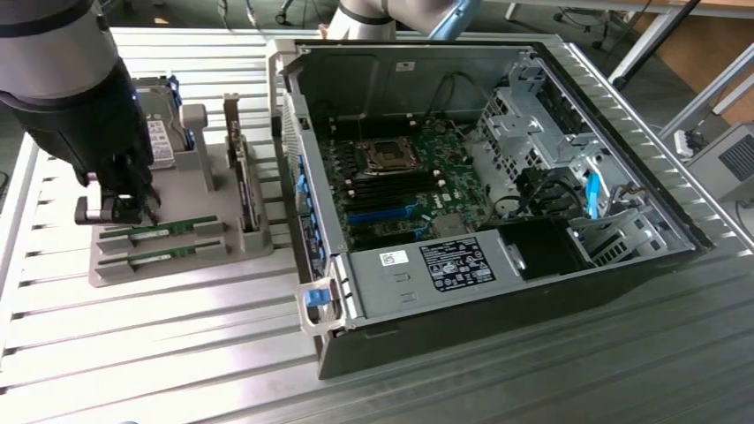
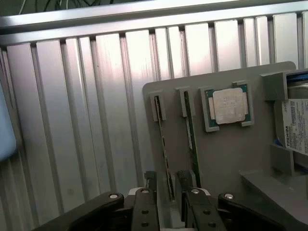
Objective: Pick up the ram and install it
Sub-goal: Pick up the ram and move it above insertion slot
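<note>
Two green ram sticks lie in slots of a grey holder at the exterior view's left: one ram stick farther back, the other nearer the front. My gripper hangs low over the end of the farther one. In the wrist view both sticks show edge-on, and one ram stick runs between my black fingers, with a gap on each side. The second stick lies just outside the other finger. The gripper is open and holds nothing. The motherboard lies in the open computer case.
The holder also carries a square silver processor chip, a hard drive and an upright dark expansion card. The case wall rises right beside the holder. Everything rests on a ribbed metal table.
</note>
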